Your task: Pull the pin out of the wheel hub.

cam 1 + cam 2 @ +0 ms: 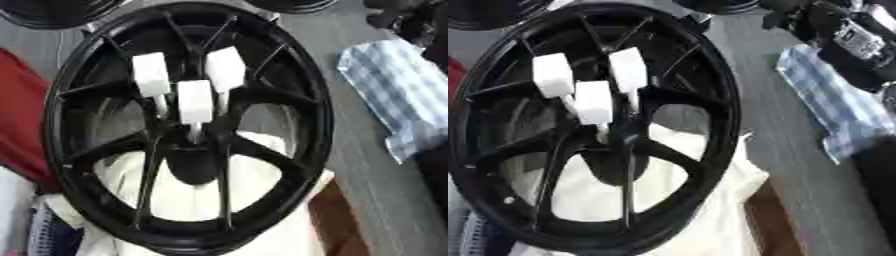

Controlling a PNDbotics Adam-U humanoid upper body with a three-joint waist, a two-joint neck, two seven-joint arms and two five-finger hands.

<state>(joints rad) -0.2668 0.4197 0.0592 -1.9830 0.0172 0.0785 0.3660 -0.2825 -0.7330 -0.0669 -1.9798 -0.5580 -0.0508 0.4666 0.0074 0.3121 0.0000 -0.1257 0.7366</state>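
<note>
A black spoked wheel hub (297, 75) fills the middle of both views, standing tilted on a white cloth. Three pins with white block heads stick out of its centre: one at the left (150, 74), one at the right (226, 68) and one lower in the middle (195, 101). Thin pale stems run from the blocks down toward the hub's centre. My right hand (843, 31), black with silver parts, shows at the upper right corner, apart from the wheel and touching no pin. My left hand shows in neither view.
A blue-and-white checked cloth (394, 90) lies on the grey table right of the wheel. White cloth (188, 200) sits under the wheel. There is a red object (22, 120) at the left, another black wheel (52, 12) at the top left, and a brown surface (337, 225) at the lower right.
</note>
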